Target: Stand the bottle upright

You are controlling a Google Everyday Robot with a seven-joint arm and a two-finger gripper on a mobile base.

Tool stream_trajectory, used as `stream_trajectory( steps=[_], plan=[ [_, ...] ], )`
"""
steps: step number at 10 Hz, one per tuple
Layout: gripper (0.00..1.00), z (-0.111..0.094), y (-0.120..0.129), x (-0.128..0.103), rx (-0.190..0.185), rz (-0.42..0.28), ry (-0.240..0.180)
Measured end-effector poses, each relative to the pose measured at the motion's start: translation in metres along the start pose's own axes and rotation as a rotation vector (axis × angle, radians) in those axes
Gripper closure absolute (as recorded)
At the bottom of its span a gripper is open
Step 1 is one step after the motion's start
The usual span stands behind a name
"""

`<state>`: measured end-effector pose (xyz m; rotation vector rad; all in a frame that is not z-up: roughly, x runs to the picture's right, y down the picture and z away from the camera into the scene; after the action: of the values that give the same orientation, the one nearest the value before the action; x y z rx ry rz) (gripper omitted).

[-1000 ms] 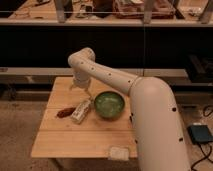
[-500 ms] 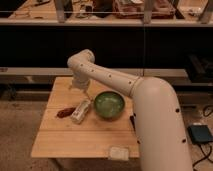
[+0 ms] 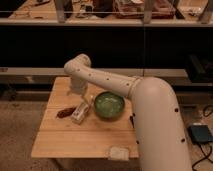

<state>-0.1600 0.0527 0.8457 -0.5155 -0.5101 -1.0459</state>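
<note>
The small whitish-cream plastic bottle (image 3: pixel 80 113) with a pale label lies on its side on the wooden desk (image 3: pixel 75 142), not upright. It lies at a slant, one end toward the back of the desk. It sits just left of the green bowl (image 3: pixel 109 105), and the gripper (image 3: pixel 84 98) hangs close above its far end.

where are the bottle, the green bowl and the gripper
bottle (image 3: pixel 80 113), camera view, middle of its body
green bowl (image 3: pixel 109 105), camera view, bare inside
gripper (image 3: pixel 82 97), camera view, between its fingertips, above the bottle
</note>
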Motion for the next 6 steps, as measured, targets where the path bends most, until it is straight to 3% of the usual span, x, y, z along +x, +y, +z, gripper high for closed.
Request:
stream_trajectory(
  steps=[6],
  plan=[
    [0.20,0.015,0.001,-0.009,-0.017,-0.012,-0.022]
  ],
)
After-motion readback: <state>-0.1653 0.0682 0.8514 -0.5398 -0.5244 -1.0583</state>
